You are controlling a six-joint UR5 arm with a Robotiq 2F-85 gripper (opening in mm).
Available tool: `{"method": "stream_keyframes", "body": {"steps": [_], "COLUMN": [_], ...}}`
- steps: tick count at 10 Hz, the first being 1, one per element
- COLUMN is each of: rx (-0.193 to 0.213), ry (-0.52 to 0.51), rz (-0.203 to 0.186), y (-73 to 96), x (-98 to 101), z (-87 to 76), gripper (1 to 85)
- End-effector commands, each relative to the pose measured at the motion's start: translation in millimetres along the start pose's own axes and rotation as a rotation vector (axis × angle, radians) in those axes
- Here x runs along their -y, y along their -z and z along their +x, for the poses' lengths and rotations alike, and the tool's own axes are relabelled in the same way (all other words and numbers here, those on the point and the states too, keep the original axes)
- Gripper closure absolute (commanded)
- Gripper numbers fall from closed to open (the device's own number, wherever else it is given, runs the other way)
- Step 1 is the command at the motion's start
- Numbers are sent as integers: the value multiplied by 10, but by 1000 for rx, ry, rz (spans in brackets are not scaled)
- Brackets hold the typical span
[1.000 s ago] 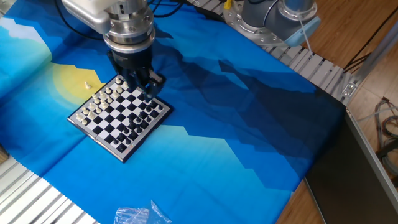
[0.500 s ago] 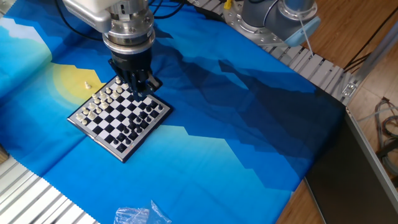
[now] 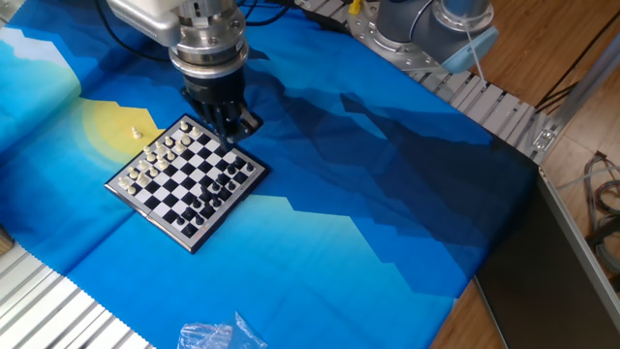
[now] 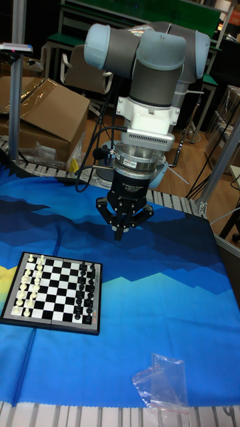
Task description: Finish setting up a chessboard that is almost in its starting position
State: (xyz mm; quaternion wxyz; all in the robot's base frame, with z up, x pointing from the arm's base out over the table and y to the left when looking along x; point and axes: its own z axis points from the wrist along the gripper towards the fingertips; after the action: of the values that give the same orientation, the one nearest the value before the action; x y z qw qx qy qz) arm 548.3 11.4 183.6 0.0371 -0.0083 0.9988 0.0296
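Jaws of the black two-finger gripper point(image 4: 119, 231) are drawn together to a narrow tip pointing down; whether a tiny piece is pinched between them cannot be told, as the tip is dark and small in both views. In the tall fixed view the tip hangs clear above the cloth, off the board's black-piece side. Above it sit the silver wrist and the grey-and-blue jointed arm point(image 4: 150, 63).

Just below the gripper in the fixed view lies the small square chessboard of black and white checks with a dark rim point(image 3: 186, 181), flat on the blue mountain-print cloth point(image 3: 368, 213) that covers the worktop. A single cream piece point(image 3: 135, 132) stands on the cloth's yellow patch, apart from the board's corner. A crumpled clear plastic bag point(image 4: 162, 390) lies near the cloth's front edge, well apart from the board. Nothing lies between gripper and board.

Compared with half a second ago, the gripper has barely moved.

Cream pieces fill two rows along one side of the board, black pieces the opposite side; the middle squares look bare.
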Motion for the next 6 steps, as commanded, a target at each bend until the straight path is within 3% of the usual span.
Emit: {"method": "stream_keyframes", "body": {"steps": [1,6], "rx": [-9,8], "ry": [-1,23], "rz": [-30,-31], "y": [-10,-52], "x": [-18,20], "z": [115,108], "gripper": [847,847]}}
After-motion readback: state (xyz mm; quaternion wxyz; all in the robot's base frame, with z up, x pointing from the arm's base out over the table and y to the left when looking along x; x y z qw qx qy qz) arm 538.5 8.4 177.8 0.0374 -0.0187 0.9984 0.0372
